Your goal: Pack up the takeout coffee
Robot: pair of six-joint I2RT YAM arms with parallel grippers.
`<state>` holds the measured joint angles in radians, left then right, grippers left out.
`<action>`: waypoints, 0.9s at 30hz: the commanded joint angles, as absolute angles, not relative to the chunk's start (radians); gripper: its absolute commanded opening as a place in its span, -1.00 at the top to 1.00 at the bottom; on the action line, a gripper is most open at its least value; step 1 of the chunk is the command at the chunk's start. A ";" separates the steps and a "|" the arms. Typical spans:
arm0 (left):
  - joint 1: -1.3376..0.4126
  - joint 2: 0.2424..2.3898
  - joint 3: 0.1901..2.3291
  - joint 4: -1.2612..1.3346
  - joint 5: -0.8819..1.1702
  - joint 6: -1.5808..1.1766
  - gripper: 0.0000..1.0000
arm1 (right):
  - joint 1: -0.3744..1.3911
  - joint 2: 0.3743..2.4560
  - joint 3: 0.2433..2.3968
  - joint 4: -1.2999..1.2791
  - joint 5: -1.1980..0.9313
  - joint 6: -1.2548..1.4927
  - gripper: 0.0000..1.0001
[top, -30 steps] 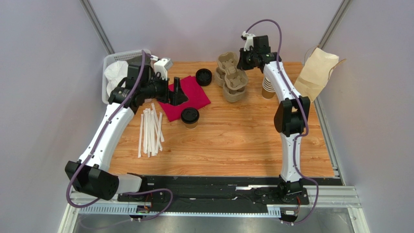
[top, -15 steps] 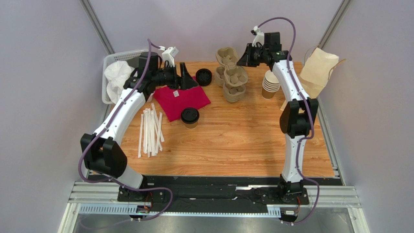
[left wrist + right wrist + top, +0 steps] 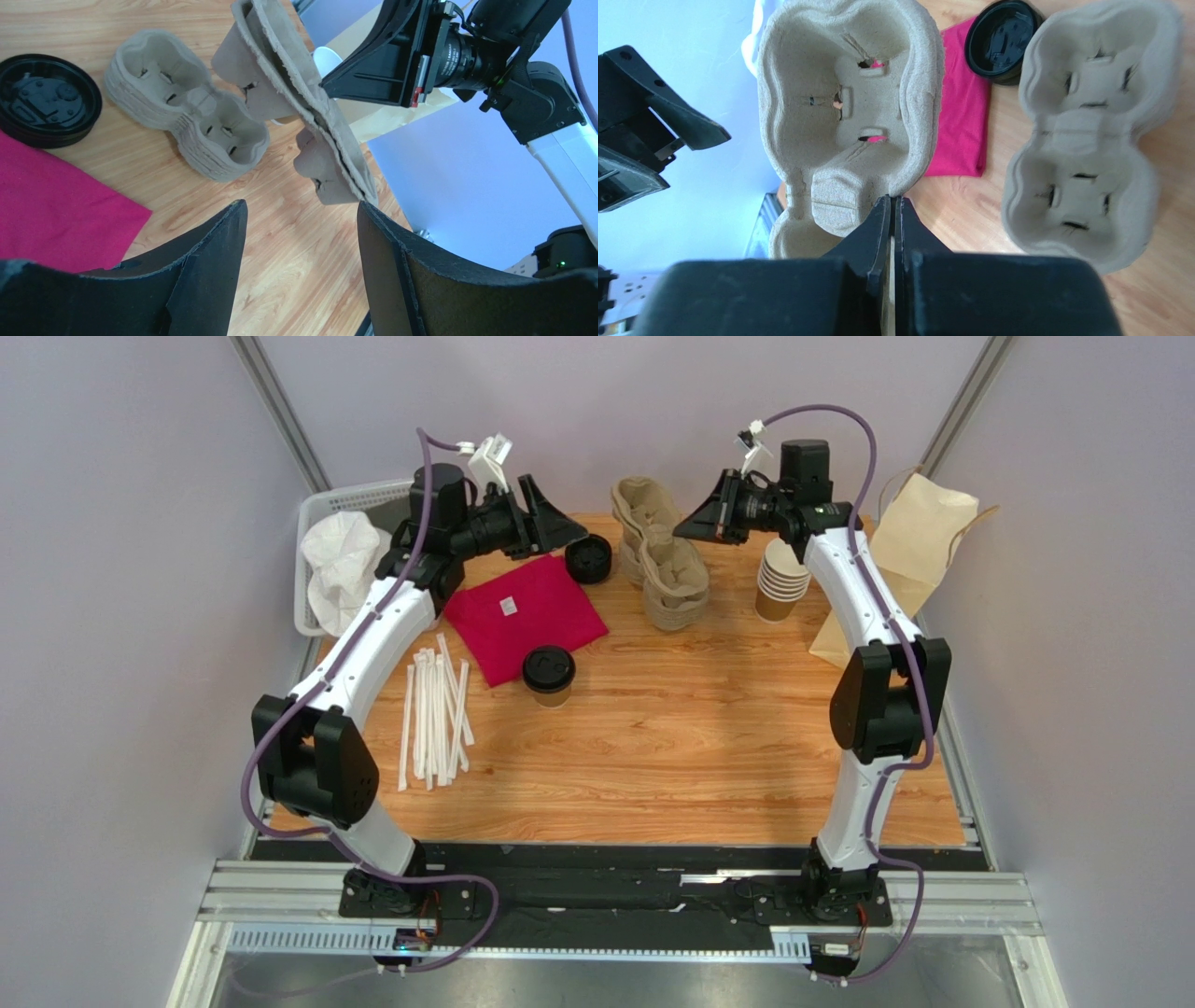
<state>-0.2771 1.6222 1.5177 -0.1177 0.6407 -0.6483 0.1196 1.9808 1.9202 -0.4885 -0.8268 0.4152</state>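
Wood-grain table [image 3: 701,756] between grey walls, seen from above: the takeout coffee [image 3: 549,672] stands where it stood a second ago, lid on, just near of the red cloth [image 3: 526,616] and touched by neither arm. What has changed is up at the far edge. The right gripper [image 3: 683,524], which was down at the carrier stack [image 3: 678,585], has risen with two nested pulp carriers [image 3: 634,501] pinched by the rim and tipped on edge. The left gripper [image 3: 554,529] has come up off the cloth and now faces those carriers across the loose black lid [image 3: 589,557], holding nothing. From the left wrist, its fingers [image 3: 210,266] stand wide apart, and the lifted carriers hang ahead of them, clear of the stack on the table. From the right wrist, the fingers [image 3: 878,231] are pressed narrow on the carriers' rim, two wells facing the camera, the stack to the right. I judge that two carriers are now lifted for the coffee, still stuck together, and that the left arm is placed to steady or take them. The cup itself is not yet moved.
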 commanded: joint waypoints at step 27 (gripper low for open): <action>-0.413 1.730 1.572 -0.012 0.555 -0.814 -0.04 | 0.155 1.773 1.677 -0.282 -0.877 0.552 1.00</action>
<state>-0.4099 1.7233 1.5463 -0.0708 0.5591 -0.7719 0.1444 1.8416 1.6978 -0.3542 -0.8806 0.5308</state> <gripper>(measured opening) 0.533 0.015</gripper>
